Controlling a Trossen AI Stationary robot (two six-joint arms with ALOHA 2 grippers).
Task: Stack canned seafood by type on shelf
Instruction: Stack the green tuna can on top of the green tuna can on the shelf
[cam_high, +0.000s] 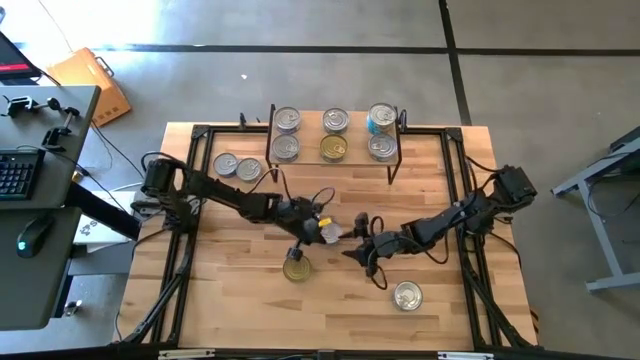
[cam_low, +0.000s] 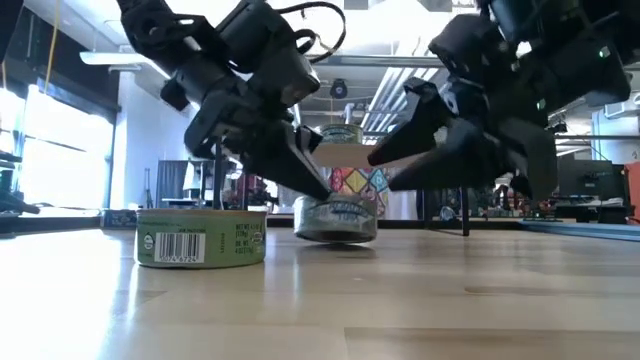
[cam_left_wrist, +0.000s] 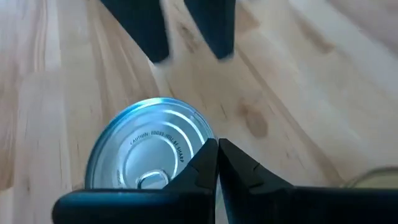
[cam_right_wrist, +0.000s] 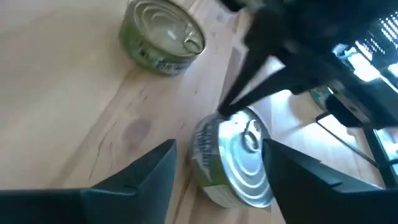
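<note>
while the left tool (cam_left_wrist: 216, 163) touches a tin (cam_left_wrist: 149, 152), right tool (cam_right_wrist: 217, 168) reaches toward it.

two dark jointed arms, black looping cables, tapered black fingers (cam_right_wrist: 146, 177) on each claw.

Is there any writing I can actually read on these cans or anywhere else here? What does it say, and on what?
"CAUTION: EDGES WILL BE SHARP", roughly; embossed on the silver lid of the tin below the left gripper; the middle words are unclear.
Barcode and small print on the green-labelled tin in the low view: too small to read.
Label of the tin between the two grippers in the low view: blurred, unreadable.
Tins on the shelf: labels too small to read.
</note>
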